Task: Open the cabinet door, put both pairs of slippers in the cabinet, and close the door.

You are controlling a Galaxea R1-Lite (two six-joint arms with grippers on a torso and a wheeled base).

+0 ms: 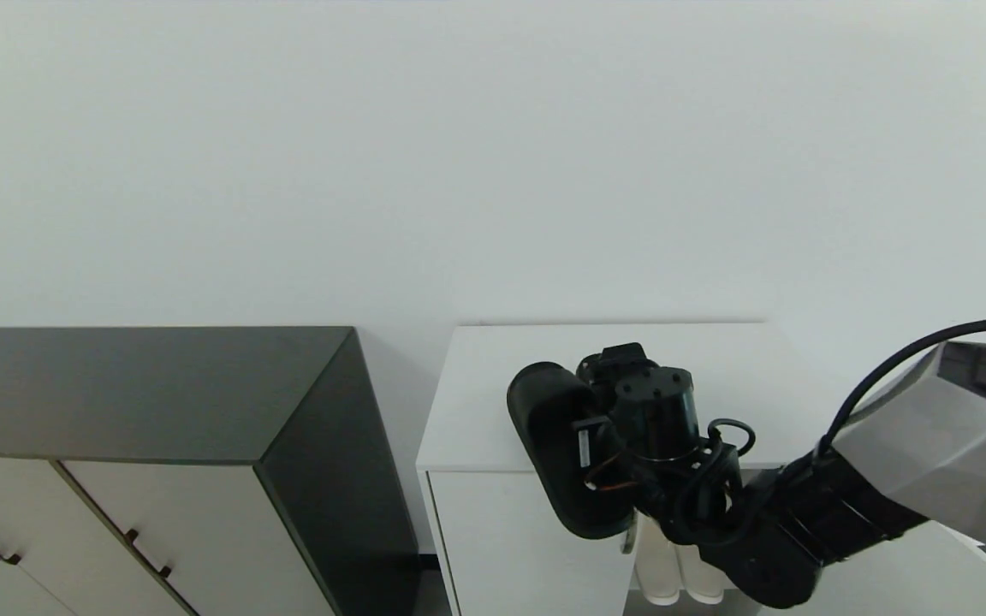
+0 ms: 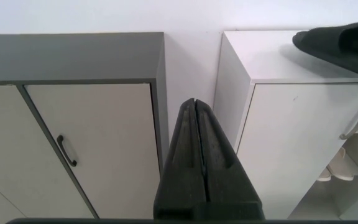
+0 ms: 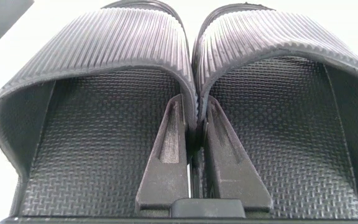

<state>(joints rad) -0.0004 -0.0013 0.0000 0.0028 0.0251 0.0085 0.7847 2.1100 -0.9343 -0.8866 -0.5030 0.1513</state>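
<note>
Right hand [image 3: 194,109]: clamped on the touching inner straps of the black slippers [image 3: 104,74], above the white cabinet [image 1: 527,393] top.
Left hand [image 2: 196,118]: closed tight, empty, facing both cabinets.
White slippers [image 2: 340,168]: inside the white cabinet.
Room: grey-topped cabinet [image 1: 142,385] on the left, plain wall [image 1: 493,171] behind.

The right arm [image 1: 801,530] covers the tops of the white slippers [image 1: 660,569] inside the white cabinet [image 1: 476,393].

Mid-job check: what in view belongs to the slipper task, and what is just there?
Job: black slippers pinched in the right gripper; white slippers inside the white cabinet; its door handle.
Just there: grey-topped cabinet; left gripper, shut, holding nothing.
</note>
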